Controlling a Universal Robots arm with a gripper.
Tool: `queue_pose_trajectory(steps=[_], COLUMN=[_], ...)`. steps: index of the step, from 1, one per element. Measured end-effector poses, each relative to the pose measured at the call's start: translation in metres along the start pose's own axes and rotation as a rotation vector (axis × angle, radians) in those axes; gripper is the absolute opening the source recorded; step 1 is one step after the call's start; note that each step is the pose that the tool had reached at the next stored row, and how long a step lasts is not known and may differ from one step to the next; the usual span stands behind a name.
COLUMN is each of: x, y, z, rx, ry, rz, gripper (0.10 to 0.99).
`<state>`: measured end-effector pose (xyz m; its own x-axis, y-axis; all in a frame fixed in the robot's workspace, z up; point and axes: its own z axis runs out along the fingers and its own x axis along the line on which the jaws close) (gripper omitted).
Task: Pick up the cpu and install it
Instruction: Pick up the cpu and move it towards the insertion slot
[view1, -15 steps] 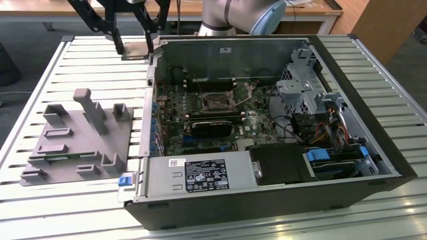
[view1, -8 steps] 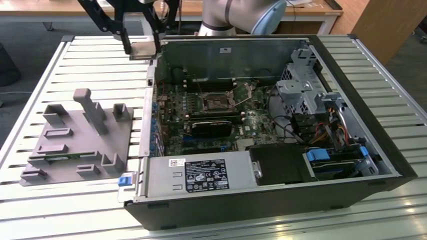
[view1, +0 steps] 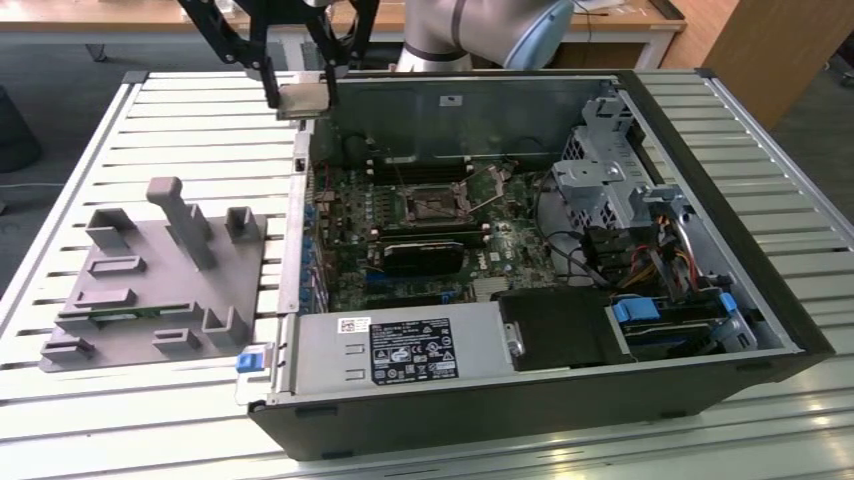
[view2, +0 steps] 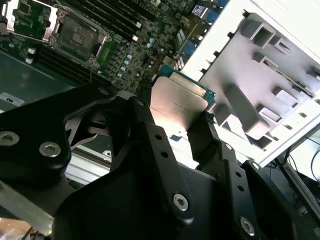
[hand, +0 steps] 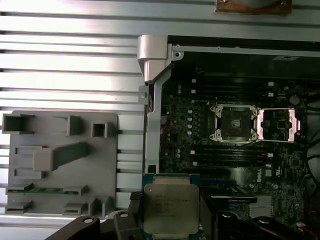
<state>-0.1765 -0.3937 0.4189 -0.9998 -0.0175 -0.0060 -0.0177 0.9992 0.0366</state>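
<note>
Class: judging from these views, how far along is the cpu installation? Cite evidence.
Done: the cpu is picked up and in the air. In hand: the gripper clamps it between its fingers above the case edge. Left: the socket stands empty with its frame open; the cpu is not yet seated.
</note>
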Motion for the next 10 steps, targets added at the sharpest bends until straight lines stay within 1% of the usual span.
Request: queue_pose_trajectory(steps=[10], x=[-0.018], y=[-0.0003], z=[0.0001], rx=[0.0], ry=[0.0], rz=[0.0], gripper=[0.541])
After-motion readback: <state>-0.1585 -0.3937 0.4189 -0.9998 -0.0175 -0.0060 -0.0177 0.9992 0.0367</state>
